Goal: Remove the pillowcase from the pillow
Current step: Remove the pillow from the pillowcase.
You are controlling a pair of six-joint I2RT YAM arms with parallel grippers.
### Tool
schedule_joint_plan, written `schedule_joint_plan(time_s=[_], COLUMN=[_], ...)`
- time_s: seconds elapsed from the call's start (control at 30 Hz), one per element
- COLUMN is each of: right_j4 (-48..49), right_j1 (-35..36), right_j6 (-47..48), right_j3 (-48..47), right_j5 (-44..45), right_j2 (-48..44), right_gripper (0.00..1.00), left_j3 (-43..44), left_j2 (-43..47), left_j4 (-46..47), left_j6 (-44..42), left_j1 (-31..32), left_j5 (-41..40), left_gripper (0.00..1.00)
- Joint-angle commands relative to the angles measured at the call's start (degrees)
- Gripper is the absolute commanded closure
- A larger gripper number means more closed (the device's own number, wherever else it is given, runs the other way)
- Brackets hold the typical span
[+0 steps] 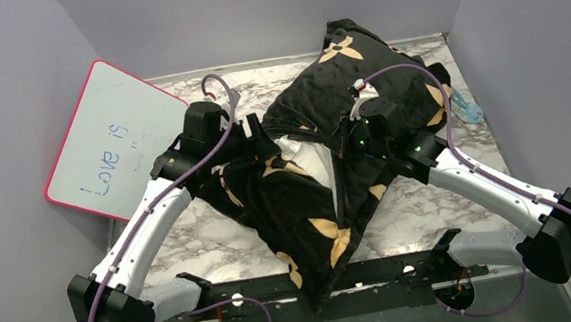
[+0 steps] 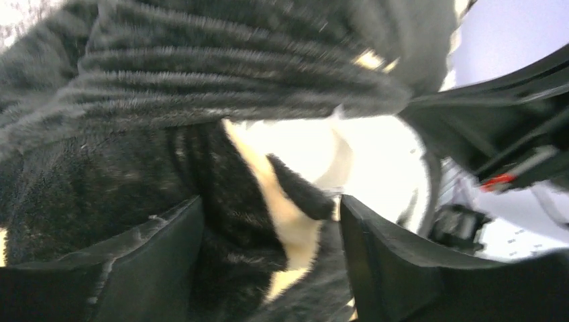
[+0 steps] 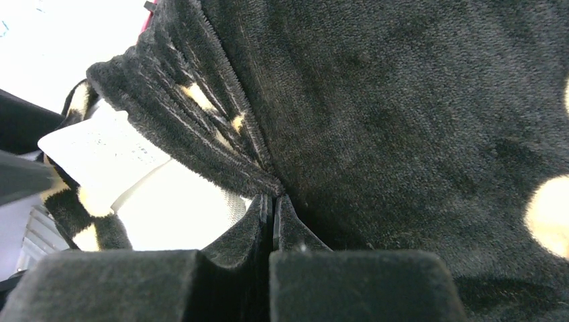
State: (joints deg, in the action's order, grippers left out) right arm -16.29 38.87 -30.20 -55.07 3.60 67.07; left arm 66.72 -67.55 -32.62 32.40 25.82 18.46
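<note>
The black velvety pillowcase (image 1: 388,91) with tan flower motifs lies across the middle of the table. Its opening gapes, and the off-white pillow (image 1: 312,161) shows inside. My left gripper (image 1: 258,137) is open at the left side of the opening. In the left wrist view (image 2: 272,258) black and tan fabric (image 2: 221,201) lies between its spread fingers, with the pillow (image 2: 376,161) beyond. My right gripper (image 1: 351,130) is shut on the bunched edge of the pillowcase (image 3: 221,147), pinched at its fingertips (image 3: 274,200). The pillow (image 3: 181,215) shows white just left of them.
A pink-rimmed whiteboard (image 1: 112,140) with blue writing leans at the left wall. A small light-blue object (image 1: 469,110) lies by the right wall. The marble tabletop (image 1: 214,223) shows either side of the pillow. Grey walls close in three sides.
</note>
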Motion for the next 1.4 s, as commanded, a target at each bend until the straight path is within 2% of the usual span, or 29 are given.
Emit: schedule_joint_plan(time_s=[0.0, 0.1, 0.13, 0.17, 0.27, 0.37, 0.53, 0.7, 0.83, 0.93, 1.1, 1.27, 1.37], right_j4=[-7.99, -9.81, -11.02, -12.42, -15.03, -15.44, -14.51, -9.71, -11.04, -12.93, -15.85, -19.28, -19.56], right_j1=[0.19, 0.22, 0.25, 0.23, -0.37, -1.75, -1.99, -2.02, -1.89, -1.57, 1.53, 8.07, 9.54], right_j6=[-0.06, 1.26, 1.73, 1.91, 3.87, 4.80, 4.92, 9.11, 14.56, 17.33, 22.10, 26.83, 29.00], right_j3=[0.86, -0.82, -1.63, -2.35, -4.16, -4.12, -2.03, -1.71, -8.11, -13.64, -23.38, -34.30, -38.98], right_j5=[-2.39, 3.16, 6.83, 10.83, 17.71, 17.97, 12.33, -1.45, -16.56, -20.79, -19.91, -12.95, -9.86], right_j2=[0.29, -0.08, -0.09, -0.10, -0.49, -1.60, -3.42, -5.82, -0.96, 3.27, 10.12, 19.47, 25.12], right_gripper=[0.99, 0.99, 0.99, 0.99, 0.99, 0.99, 0.99, 0.97, 0.85, 0.80, 0.54, 0.39, 0.31], left_j3=[-5.85, -8.23, -8.41, -8.45, -9.17, -11.76, -16.12, -19.04, -19.27, -19.55, -20.13, -20.64, -20.84], left_j2=[-1.58, 1.51, 2.90, 4.58, 9.47, 13.91, 16.80, 17.80, 16.53, 16.46, 16.67, 16.91, 17.17], left_j4=[-2.53, -3.23, -4.72, -6.48, -12.62, -15.72, -15.00, -7.83, -6.40, -5.79, -4.56, -4.12, -3.94], left_j6=[-2.39, -2.51, -2.45, -2.25, -1.66, -0.62, 1.31, 1.21, 0.21, 0.03, 0.11, 0.20, 0.36], left_j1=[1.76, 1.77, 1.77, 1.73, 0.88, -1.45, -2.53, -2.53, -2.49, -2.48, -2.53, -2.53, -2.53], left_j5=[-1.20, -5.85, -9.51, -13.42, -23.12, -26.41, -22.31, -11.46, -8.77, -7.87, -6.83, -6.15, -5.75], left_gripper=[0.38, 0.84, 0.95, 1.00, 1.00, 1.00, 1.00, 1.00, 1.00, 1.00, 1.00, 1.00, 1.00])
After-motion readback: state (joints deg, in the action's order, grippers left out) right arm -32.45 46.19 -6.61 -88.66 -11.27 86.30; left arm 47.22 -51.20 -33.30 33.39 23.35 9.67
